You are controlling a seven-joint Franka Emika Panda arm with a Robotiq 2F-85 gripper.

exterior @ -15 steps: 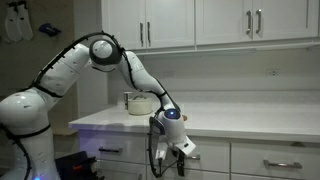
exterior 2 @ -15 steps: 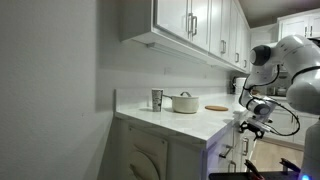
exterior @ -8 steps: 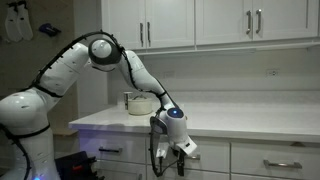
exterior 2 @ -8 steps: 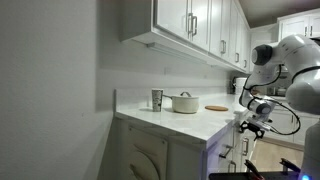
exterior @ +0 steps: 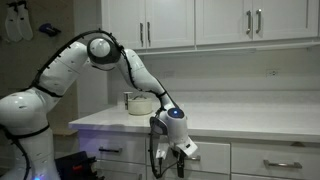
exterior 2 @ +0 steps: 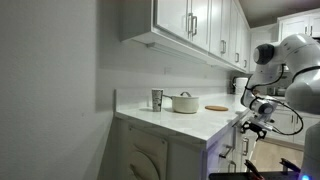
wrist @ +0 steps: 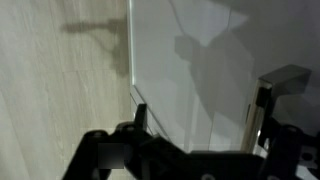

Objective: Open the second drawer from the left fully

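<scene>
My gripper hangs just below the countertop edge, right in front of the second drawer from the left. The drawer is a white front, and its handle is partly hidden behind my hand. In an exterior view the gripper sits off the counter's front edge. In the wrist view my gripper is open. Its two dark fingers stand wide apart over a white panel, with the handle between them. A grey block shows by the right finger. It is the handle.
A narrower drawer front is to the left and a wider one to the right. A white pot, also in an exterior view, a cup and a round board stand on the white countertop. Wall cabinets hang above.
</scene>
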